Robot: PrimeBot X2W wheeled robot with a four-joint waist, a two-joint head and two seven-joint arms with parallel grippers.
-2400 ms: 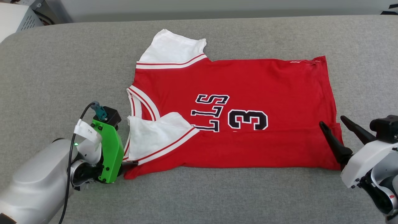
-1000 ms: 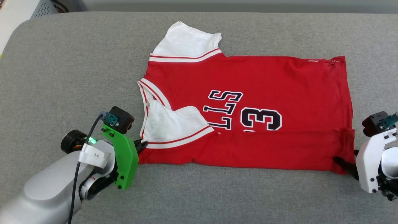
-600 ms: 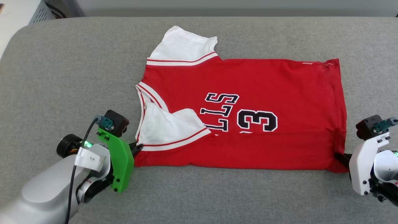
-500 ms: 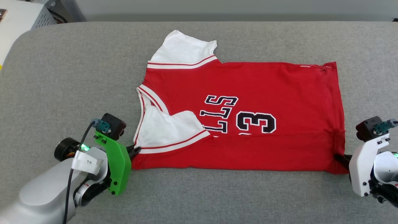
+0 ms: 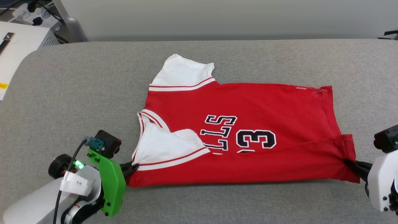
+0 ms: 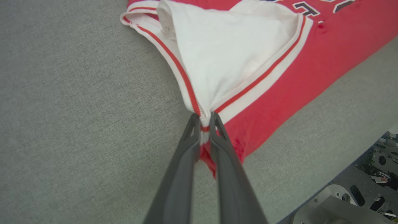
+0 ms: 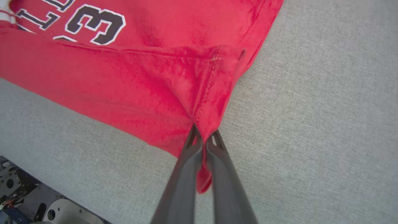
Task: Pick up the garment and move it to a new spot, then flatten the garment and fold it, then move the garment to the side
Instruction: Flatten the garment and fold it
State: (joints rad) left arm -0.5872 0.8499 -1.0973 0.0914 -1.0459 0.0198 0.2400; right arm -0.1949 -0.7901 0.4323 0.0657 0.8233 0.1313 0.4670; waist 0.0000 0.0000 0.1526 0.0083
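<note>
Finding: the garment (image 5: 258,102) lies spread on the grey fabric surface (image 5: 77,93), with its near edge folded over. My left pincer (image 6: 203,119) is clamped on the near shoulder corner at the striped trim. My right pincer (image 7: 203,137) pinches the near hem corner. Legible print, sideways: "LLS" and "3", black outlined white, partly covered.

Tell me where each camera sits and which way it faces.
Head view: on the robot's head, looking forward and down at the garment on the grey surface; left gripper lower left, right gripper lower right.
Left wrist view: on the left wrist, looking along its fingers at the pinched sleeve corner.
Right wrist view: on the right wrist, looking along its fingers at the pinched hem corner.
Shared: head and right wrist views both show the printed 3.
</note>
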